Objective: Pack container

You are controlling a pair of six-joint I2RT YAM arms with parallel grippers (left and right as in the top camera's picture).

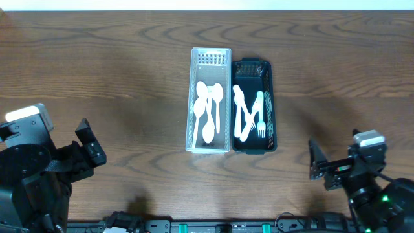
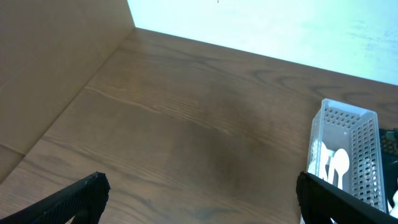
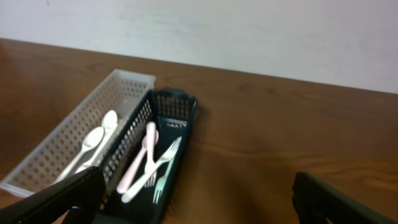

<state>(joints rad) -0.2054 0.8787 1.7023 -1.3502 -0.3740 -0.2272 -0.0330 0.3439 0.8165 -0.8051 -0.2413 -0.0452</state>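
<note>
A white perforated basket at the table's middle holds several white spoons. Touching its right side, a dark basket holds several pale forks. Both baskets show in the right wrist view, the white one left of the dark one, with forks inside. The left wrist view shows the white basket at its right edge. My left gripper is open and empty at the front left. My right gripper is open and empty at the front right. Both are well away from the baskets.
The wooden table stretches wide on both sides of the baskets. A pale wall lies beyond the far edge. A light brown panel borders the table's left side.
</note>
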